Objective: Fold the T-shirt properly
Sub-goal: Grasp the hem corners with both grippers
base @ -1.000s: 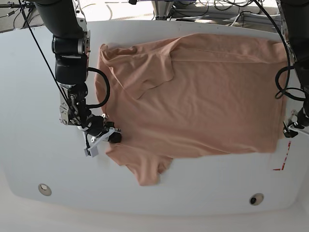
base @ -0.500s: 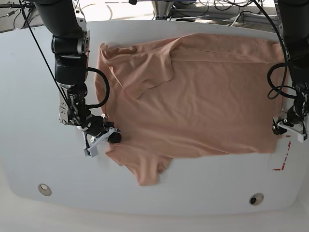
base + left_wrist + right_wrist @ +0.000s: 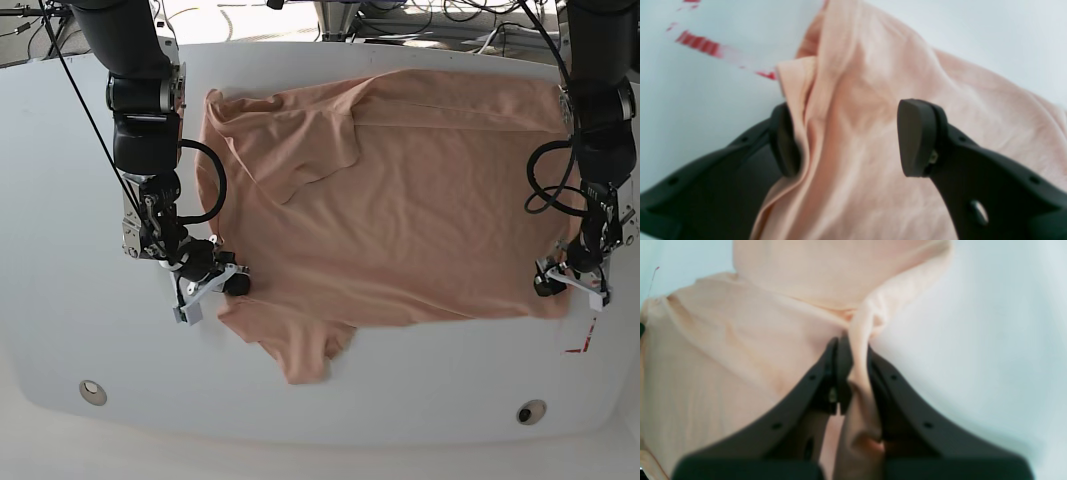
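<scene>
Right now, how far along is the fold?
Done: the T-shirt lies spread on the table, one sleeve flipped inward. In hand: the right gripper pinches a bunched edge; the left gripper straddles the opposite corner, jaws open. Left: close that grip, then every body fold.

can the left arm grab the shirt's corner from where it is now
Probably yes: the left gripper is open with the T-shirt edge bunched between its jaws, one pad already against the fabric, nothing else in the way.
</scene>
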Available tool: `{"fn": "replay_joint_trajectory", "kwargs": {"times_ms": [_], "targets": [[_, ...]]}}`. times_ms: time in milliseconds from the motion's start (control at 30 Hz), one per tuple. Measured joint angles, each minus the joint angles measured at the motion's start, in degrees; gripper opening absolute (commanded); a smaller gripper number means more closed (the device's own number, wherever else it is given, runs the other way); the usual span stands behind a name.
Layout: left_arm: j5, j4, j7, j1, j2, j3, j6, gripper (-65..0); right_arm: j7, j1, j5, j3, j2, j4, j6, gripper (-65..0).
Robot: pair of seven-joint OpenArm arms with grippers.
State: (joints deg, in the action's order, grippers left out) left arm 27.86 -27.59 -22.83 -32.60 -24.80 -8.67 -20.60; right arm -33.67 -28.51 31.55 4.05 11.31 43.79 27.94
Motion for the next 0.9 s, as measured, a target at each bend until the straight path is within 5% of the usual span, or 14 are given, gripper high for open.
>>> {"fn": "replay_joint_trajectory", "kwargs": {"times_ms": [67, 233, 633, 900], "targets": [[0.0, 0.0, 0.0, -0.1, 0.2, 0.0, 0.0, -33.3, 0.0, 0.0, 0.0, 0.0, 0.2, 0.0, 0.0, -65.0], [0.0, 0.0, -0.5, 0.3, 0.2, 0.0, 0.0, -64.0, -0.4, 0.0, 0.0, 0.0, 1.1, 0.0, 0.1, -65.0], [0.2, -0.8, 1.2, 0.5, 1.4, 0.9, 3.2, -65.0, -1.4, 0.7, -0.3, 0.0, 1.4, 3.7, 0.1, -65.0], [-0.7, -12.0, -8.3, 1.9, 1.6, 0.8, 1.2, -65.0, -8.4, 0.7, 0.0, 0.4, 3.5, 13.9, 0.2, -65.0]]}}
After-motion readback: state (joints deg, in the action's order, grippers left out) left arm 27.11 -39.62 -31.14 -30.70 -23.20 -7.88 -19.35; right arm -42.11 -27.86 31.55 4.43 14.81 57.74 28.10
